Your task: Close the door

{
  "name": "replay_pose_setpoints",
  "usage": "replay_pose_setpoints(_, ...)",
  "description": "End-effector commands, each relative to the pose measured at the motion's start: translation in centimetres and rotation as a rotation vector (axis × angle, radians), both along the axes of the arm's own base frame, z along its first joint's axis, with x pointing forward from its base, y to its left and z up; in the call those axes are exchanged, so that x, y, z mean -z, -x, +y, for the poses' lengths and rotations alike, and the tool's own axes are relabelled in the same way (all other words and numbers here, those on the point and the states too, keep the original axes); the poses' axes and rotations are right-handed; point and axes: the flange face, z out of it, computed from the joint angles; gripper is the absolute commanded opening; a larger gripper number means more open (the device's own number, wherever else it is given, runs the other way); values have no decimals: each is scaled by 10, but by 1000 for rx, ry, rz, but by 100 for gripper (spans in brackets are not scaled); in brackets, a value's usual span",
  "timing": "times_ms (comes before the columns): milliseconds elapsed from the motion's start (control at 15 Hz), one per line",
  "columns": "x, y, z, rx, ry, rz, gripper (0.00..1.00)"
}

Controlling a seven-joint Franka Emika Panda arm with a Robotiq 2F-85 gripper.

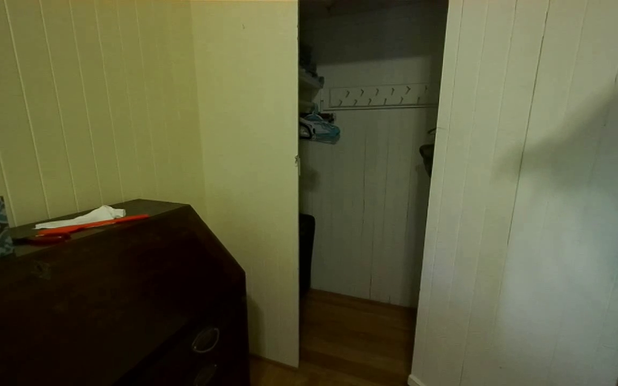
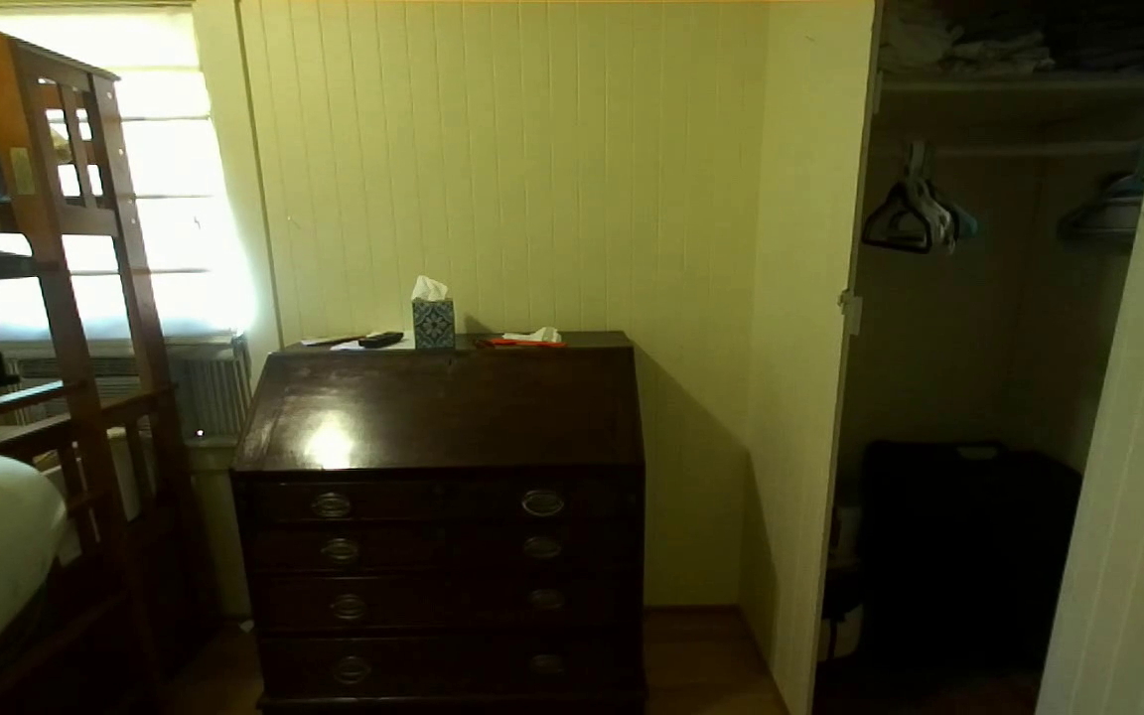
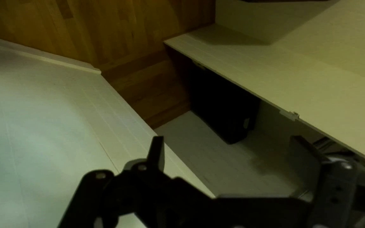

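The door [image 1: 250, 161] is a tall cream panel that stands open on the left side of a closet opening. It also shows in an exterior view [image 2: 800, 298] and at the right of the wrist view [image 3: 296, 76]. A small pale handle [image 3: 291, 115] sits on its free long edge; the handle also shows in both exterior views [image 1: 298, 162] [image 2: 850, 310]. My gripper [image 3: 228, 139] is open and empty in the wrist view, with its fingers wide apart in front of the closet opening. It shows no contact with the door. The arm is outside both exterior views.
A grooved cream wall [image 1: 502, 187] bounds the opening opposite the door. A dark slant-top desk [image 2: 453, 417] with a tissue box [image 2: 433, 323] stands beside the door. Inside the closet are a black suitcase [image 2: 969, 566] and hangers [image 2: 915, 214]. A wooden bunk bed [image 2: 85, 298] stands far left.
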Motion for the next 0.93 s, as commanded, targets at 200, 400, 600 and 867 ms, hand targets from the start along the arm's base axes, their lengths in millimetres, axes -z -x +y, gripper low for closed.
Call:
replay_pose_setpoints(200,-21,12,-12,227,-22,-103,100)
replay_pose_setpoints(400,-27,15,-15,288,-21,-147,100)
replay_pose_setpoints(600,-35,18,-19,328,-14,-217,100)
replay_pose_setpoints(867,-48,25,-24,387,-6,-294,100)
